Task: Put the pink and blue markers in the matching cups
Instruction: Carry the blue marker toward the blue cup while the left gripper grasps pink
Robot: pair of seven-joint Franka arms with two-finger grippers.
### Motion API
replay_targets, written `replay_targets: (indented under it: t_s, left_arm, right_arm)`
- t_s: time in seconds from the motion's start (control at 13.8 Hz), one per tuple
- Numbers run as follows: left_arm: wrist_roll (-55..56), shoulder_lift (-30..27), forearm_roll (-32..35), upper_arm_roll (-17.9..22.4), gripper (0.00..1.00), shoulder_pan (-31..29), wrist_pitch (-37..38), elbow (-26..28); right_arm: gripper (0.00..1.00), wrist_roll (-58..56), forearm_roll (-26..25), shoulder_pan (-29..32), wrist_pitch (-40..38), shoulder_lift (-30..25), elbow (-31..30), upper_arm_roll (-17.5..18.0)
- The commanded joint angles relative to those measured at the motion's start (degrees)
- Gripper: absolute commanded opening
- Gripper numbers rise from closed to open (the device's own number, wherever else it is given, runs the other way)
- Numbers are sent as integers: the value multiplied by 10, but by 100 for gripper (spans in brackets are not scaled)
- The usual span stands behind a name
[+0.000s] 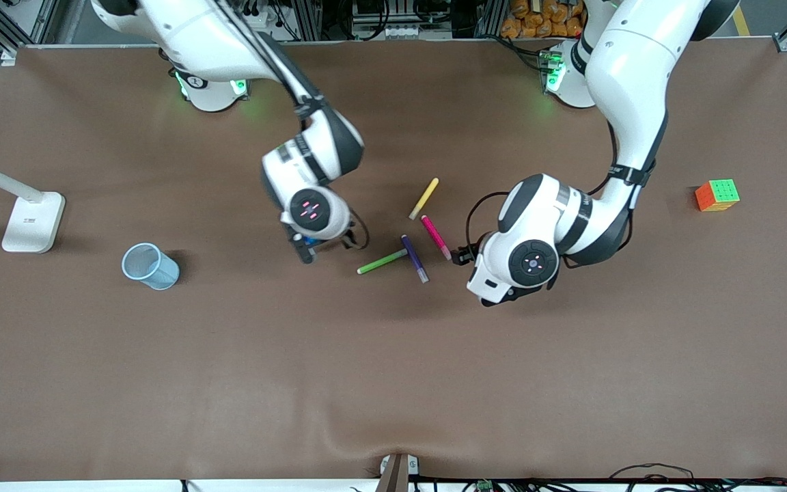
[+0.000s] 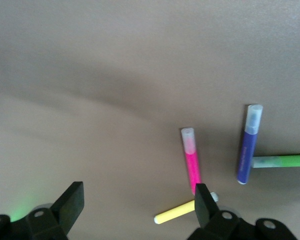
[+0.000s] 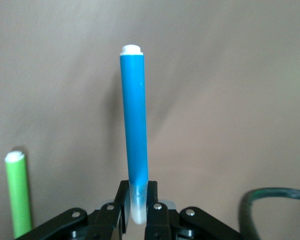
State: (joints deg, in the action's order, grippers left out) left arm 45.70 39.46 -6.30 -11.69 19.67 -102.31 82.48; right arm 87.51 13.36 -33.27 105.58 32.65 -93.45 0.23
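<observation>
From the front, the right gripper [image 1: 318,247] hangs over the brown surface [image 1: 393,383] just beside the green pen [image 1: 382,262], a speck of blue showing between its fingers. The blue cup [image 1: 151,266] stands well apart from it, toward the right arm's end. The left gripper [image 1: 463,256] sits just beside the pink marker's [image 1: 436,237] nearer end; the purple pen [image 1: 415,259] and yellow pen [image 1: 424,198] lie close by. A colour cube [image 1: 717,195] and a lamp base [image 1: 33,222] sit out at the ends. No writing can be read.

From the left wrist, that gripper [image 2: 140,200] is spread wide, and the pink marker [image 2: 191,159] lies just ahead of one finger [image 2: 204,202].

From the right wrist, the gripper [image 3: 138,207] is clamped on the blue marker's [image 3: 135,117] pale cap.
</observation>
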Motion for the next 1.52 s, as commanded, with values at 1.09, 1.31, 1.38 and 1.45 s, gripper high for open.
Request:
replay_targets:
  t_s: [1.09, 1.31, 1.38, 1.45]
  left_arm:
    - [84, 52, -74, 4, 56, 42, -190, 88]
    - [84, 52, -74, 4, 18, 42, -190, 88]
    - [84, 52, -74, 4, 6, 42, -190, 88]
    - [88, 50, -74, 4, 0, 42, -189, 88]
  right_arm:
    - [0, -532, 81, 418, -327, 9, 78, 6]
    - [0, -584, 82, 450, -325, 37, 79, 6]
    - [0, -595, 93, 458, -323, 45, 79, 6]
    - [0, -599, 104, 465, -322, 51, 79, 6]
